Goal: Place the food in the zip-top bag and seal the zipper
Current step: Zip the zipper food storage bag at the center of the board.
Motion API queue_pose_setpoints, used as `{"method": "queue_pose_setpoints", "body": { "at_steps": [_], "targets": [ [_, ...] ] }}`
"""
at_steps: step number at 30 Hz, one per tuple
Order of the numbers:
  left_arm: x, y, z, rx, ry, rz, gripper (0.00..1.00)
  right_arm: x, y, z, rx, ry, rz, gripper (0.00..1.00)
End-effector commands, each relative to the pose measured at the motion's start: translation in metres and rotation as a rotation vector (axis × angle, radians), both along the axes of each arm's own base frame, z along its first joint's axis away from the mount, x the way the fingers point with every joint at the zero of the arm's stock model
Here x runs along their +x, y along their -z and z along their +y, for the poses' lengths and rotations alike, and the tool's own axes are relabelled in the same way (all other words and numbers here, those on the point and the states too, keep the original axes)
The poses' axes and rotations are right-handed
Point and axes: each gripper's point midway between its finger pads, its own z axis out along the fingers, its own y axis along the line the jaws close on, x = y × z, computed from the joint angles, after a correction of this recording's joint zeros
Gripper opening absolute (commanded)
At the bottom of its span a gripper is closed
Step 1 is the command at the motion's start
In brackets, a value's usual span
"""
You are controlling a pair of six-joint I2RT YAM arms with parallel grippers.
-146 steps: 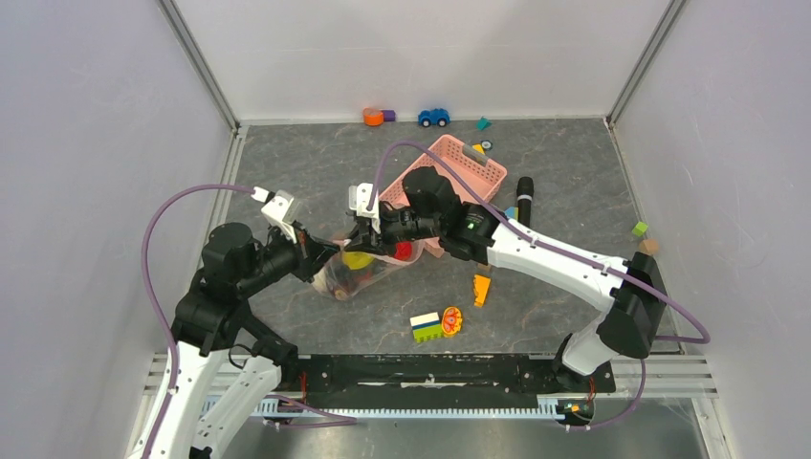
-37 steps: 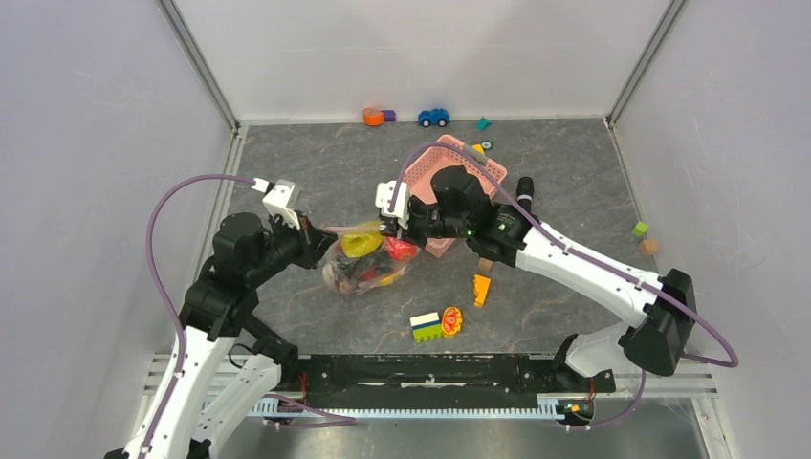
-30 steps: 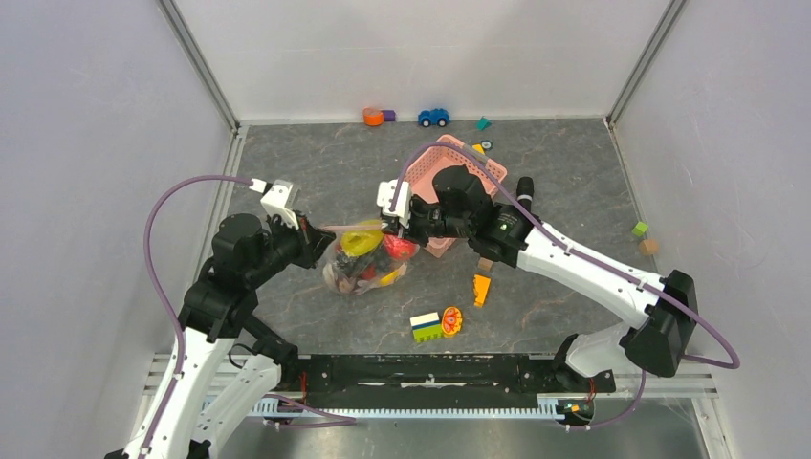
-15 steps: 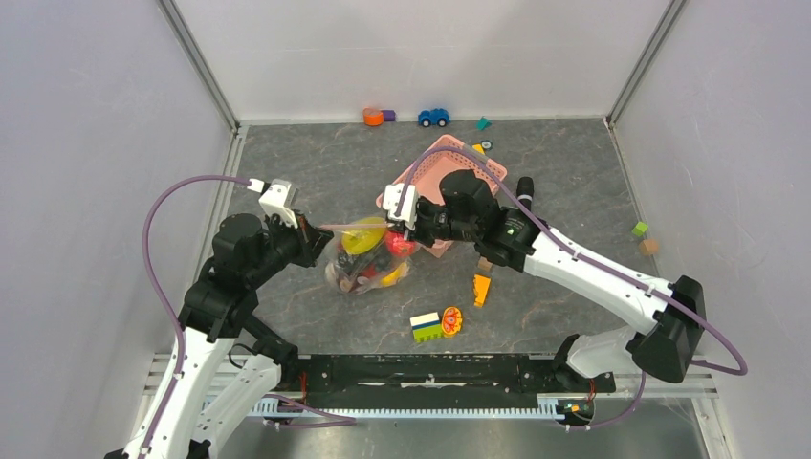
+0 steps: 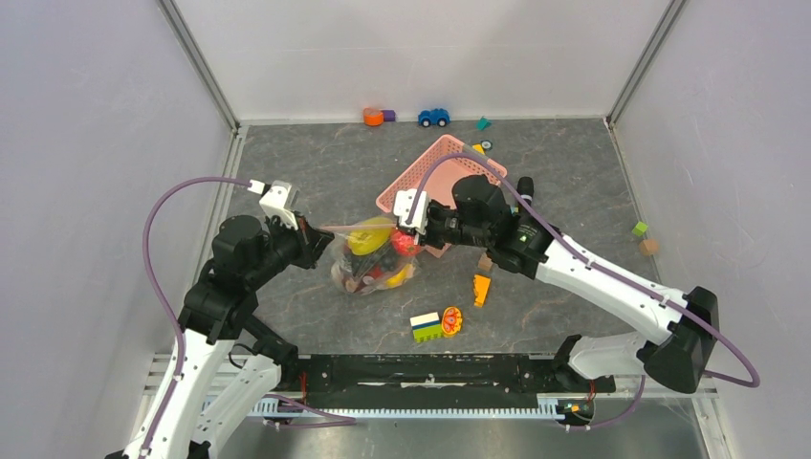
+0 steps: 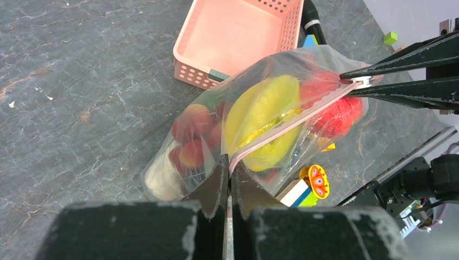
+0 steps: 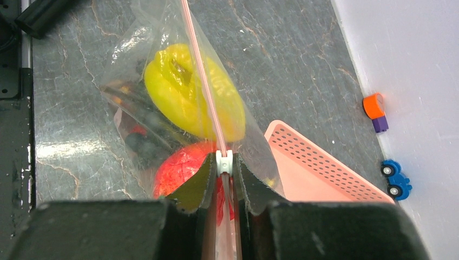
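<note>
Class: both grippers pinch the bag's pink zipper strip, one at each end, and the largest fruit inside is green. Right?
No: the largest fruit in the bag is yellow, as the left wrist view shows. The left gripper and right gripper do pinch the zipper strip at its ends.

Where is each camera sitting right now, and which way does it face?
Top external: above and behind the arms, looking down at the table; both arms show, left gripper and right gripper at the zip-top bag.
Left wrist: on the left arm, looking along its fingers at the zipper and pink basket.
Right wrist: on the right arm, looking along its fingers down the zipper.
Shared: all show the bag; left wrist also catches the right gripper.
</note>
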Motion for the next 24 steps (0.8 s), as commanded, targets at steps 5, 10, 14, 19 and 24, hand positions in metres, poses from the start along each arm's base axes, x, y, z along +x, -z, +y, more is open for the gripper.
{"method": "queue_pose_setpoints", "body": {
  "at_steps": [5,10,14,19,24],
  "targets": [
    [0.011,-0.014,0.028,0.032,-0.152,-0.077,0.02,0.033,0.006,-0.067,-0.124,0.227,-0.092,0.14],
    [0.010,-0.015,0.026,0.030,-0.137,-0.079,0.02,0.031,0.005,-0.067,-0.120,0.219,-0.093,0.13],
    [0.008,-0.017,0.024,0.025,-0.122,-0.086,0.02,0.030,0.005,-0.074,-0.133,0.225,-0.119,0.14],
    [0.006,-0.016,0.016,0.022,-0.075,-0.080,0.02,0.021,0.000,-0.067,-0.100,0.166,-0.118,0.07],
    [-0.014,-0.040,-0.023,-0.043,0.190,-0.102,0.69,0.005,-0.002,-0.039,-0.055,0.002,-0.072,0.00]
  ]
}}
